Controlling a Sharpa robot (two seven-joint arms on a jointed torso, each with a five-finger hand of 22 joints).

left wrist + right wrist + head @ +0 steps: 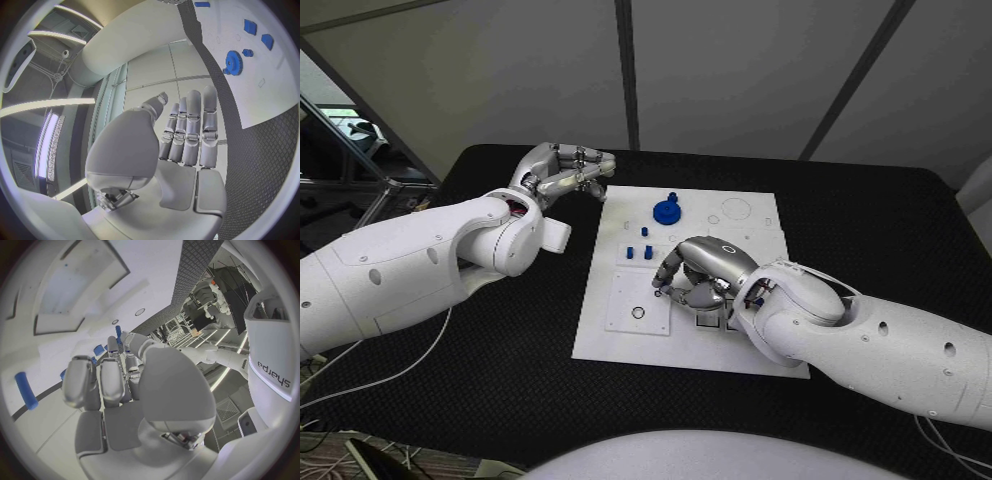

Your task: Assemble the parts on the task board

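The right hand [708, 272] lies over the middle of the task board [747, 232], and its fingers [672, 272] curl down so that what is under them, and whether they grip anything, cannot be told. The board's right edge is partly hidden by the right arm. The small blue parts [636, 253] just beyond those fingers are two side by side, with a single one beyond them, all too small to tell apart by kind.
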